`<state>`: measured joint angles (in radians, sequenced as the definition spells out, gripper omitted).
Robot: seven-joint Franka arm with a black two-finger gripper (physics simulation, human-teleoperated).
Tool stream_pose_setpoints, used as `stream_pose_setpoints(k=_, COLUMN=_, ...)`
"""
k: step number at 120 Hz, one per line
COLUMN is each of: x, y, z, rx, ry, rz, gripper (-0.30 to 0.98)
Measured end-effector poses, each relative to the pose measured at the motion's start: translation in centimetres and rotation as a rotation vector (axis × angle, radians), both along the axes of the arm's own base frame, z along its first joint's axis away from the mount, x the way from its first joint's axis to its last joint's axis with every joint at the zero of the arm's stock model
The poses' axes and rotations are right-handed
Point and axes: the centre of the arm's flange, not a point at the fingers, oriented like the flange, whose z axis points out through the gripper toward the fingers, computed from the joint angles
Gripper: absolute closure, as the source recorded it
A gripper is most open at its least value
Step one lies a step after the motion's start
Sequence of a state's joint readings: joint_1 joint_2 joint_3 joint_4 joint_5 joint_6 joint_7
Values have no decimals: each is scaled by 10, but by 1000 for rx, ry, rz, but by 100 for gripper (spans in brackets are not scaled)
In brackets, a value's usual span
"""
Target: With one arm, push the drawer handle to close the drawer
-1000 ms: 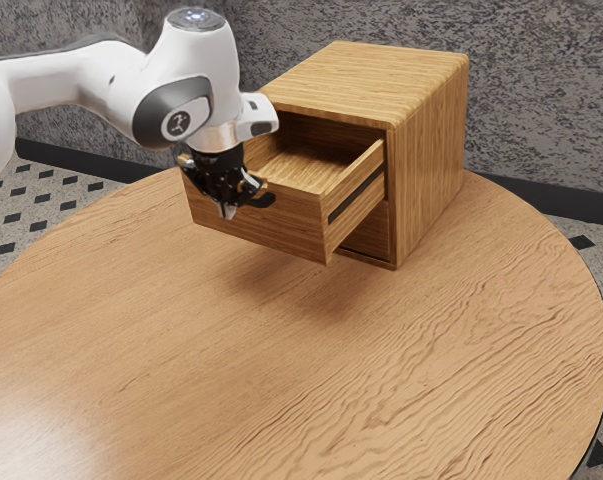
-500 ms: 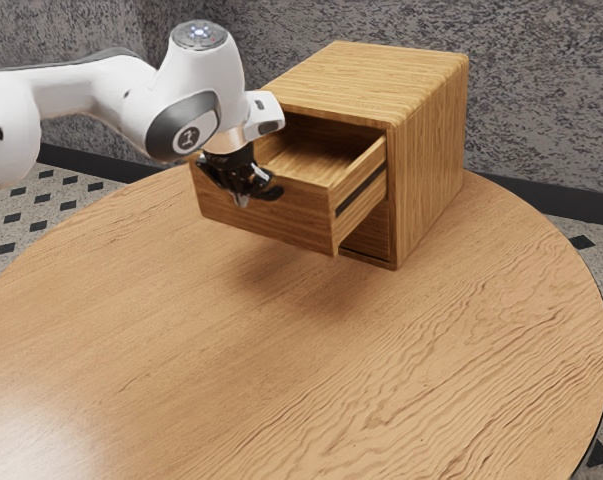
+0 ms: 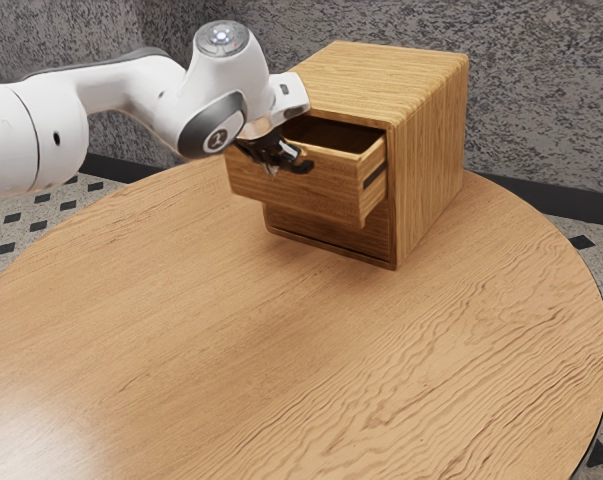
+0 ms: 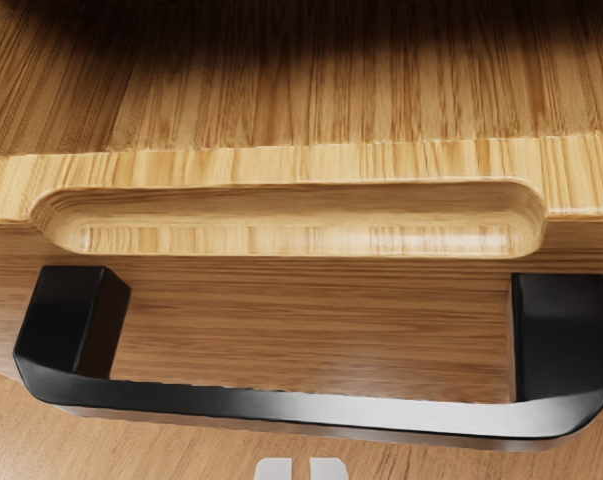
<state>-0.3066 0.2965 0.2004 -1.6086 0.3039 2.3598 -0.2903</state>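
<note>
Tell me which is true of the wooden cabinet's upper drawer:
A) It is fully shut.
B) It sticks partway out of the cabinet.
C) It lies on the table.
B: the upper drawer juts out past the front of the cabinet, with its side and shadowed inside showing.

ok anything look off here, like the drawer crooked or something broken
Nothing stands out as damaged or spilled. The drawer sticks partly out of the cabinet, but that fits a closing task not yet done. It looks straight, and its black handle looks whole.
</note>
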Motion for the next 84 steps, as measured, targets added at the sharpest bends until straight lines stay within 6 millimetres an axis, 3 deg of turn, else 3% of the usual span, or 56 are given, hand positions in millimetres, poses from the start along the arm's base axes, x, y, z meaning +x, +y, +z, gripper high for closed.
stream_pose_setpoints(k=84, x=39, y=2, z=-16, rx=3, ry=-119, rz=-77, gripper=77)
